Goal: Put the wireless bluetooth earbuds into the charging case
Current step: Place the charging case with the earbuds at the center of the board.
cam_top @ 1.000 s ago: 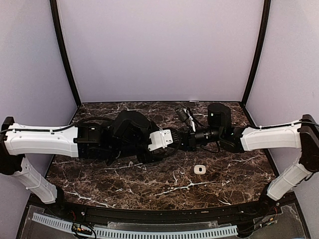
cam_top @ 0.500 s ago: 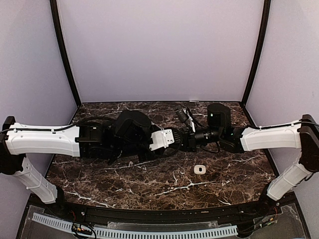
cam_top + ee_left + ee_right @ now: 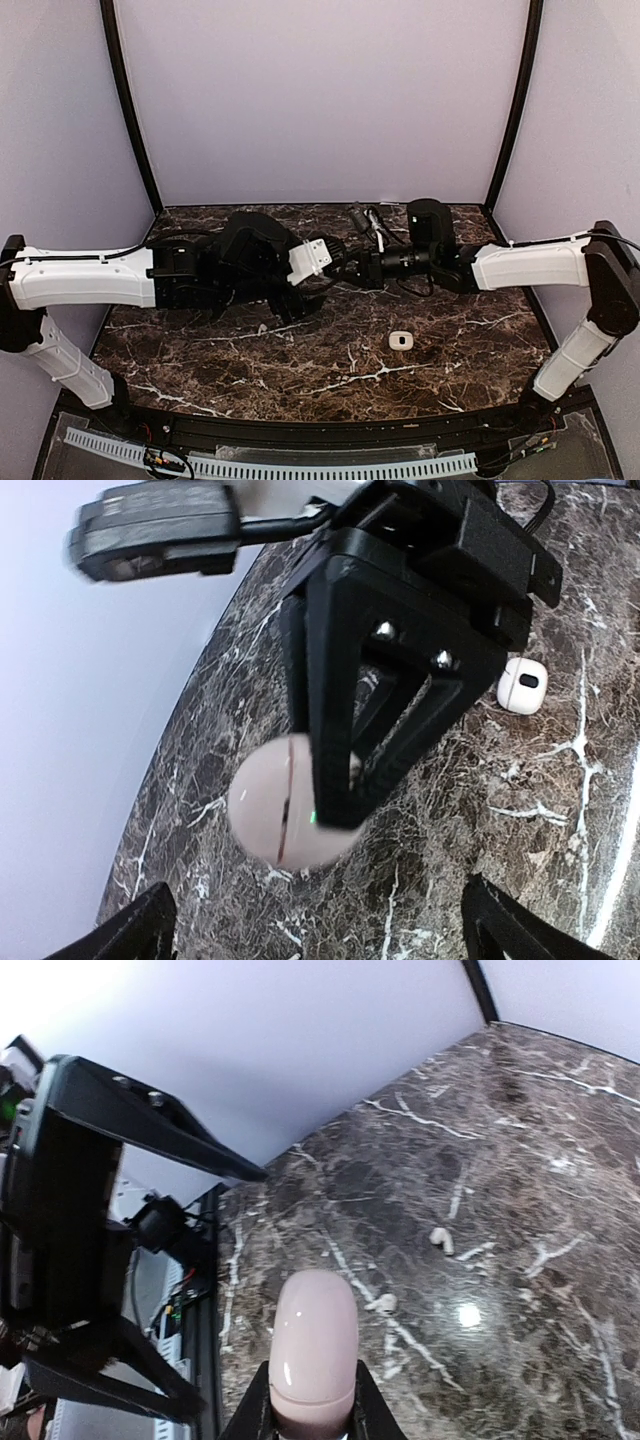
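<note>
While the right hand (image 3: pixel 313 1405) grips a pink case (image 3: pixel 314 1335) by its lower end, a finger pressed to either side, the left hand (image 3: pixel 318 895) hangs open, its two fingertips (image 3: pixel 140 930) spread far apart at the bottom corners of its own view. Both arms reach in from the sides and meet over the back half of the marble surface (image 3: pixel 300 370). From the left wrist the pink case looks round, held clear of the surface, with a thin dark seam down its face; the right hand partly covers it. One earbud (image 3: pixel 440 1240) lies on the surface beyond the pink case in the right wrist view, well apart from it. A second small white speck (image 3: pixel 383 1303) sits nearer, too small to tell whether it is the other earbud or a marble vein. A white case (image 3: pixel 401 341) rests on the surface toward the near edge, right of centre, apart from both hands.
</note>
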{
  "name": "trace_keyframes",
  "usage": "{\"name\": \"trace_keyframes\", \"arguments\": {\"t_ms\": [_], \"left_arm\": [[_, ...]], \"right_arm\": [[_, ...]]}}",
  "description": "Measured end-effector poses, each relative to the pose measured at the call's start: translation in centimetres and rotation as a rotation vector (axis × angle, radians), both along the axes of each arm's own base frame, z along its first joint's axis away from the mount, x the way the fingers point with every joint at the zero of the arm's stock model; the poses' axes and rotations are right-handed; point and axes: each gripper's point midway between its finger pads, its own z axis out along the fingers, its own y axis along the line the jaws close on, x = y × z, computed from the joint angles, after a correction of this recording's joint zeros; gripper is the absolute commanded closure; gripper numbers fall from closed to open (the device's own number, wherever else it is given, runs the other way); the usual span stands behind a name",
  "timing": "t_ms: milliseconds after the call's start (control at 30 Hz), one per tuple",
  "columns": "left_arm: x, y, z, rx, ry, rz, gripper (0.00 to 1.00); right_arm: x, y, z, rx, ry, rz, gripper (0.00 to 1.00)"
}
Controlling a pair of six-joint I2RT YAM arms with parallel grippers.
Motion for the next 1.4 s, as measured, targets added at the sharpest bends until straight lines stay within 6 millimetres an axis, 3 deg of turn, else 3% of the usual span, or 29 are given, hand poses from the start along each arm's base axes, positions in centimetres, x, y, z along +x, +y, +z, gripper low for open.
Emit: {"name": "trace_keyframes", "arguments": {"t_ms": [167, 267, 400, 500, 667, 867, 1167, 1267, 1400], "left_arm": [[3.1, 4.0, 0.4, -0.121, 0.068, 0.149, 0.01], [4.4, 5.7, 0.9, -0.204, 0.098, 0.22, 0.01], [4.9, 6.9, 0.0, -0.276, 0.159, 0.274, 0.01], [4.6, 7.0, -1.5, -0.303, 0.228, 0.281, 0.01], [4.0, 6.6, -2.6, -0.357, 0.303, 0.279, 0.01], [3.9, 5.8, -2.5, -0.41, 0.337, 0.272, 0.01], [3.2, 4.0, -3.3, -0.436, 0.381, 0.184, 0.01], [2.5, 2.4, -4.1, -0.422, 0.406, 0.092, 0.01], [0.8, -1.0, -7.3, -0.327, 0.438, -0.049, 0.01]], "right_arm": [[6.1, -0.8, -4.8, -0.143, 0.042, -0.178, 1.0], [8.3, -1.1, -8.4, -0.232, 0.089, -0.231, 1.0], [10.2, -1.0, -12.6, -0.32, 0.154, -0.25, 1.0], [11.2, -0.7, -14.5, -0.36, 0.188, -0.252, 0.99], [12.0, -0.5, -16.4, -0.394, 0.224, -0.25, 0.77], [12.7, -1.2, -16.6, -0.408, 0.234, -0.26, 0.61], [13.7, -3.4, -16.3, -0.424, 0.245, -0.321, 0.43], [13.1, -5.1, -14.6, -0.417, 0.241, -0.359, 0.37], [12.4, -7.7, -10.1, -0.361, 0.192, -0.424, 0.32]]}}
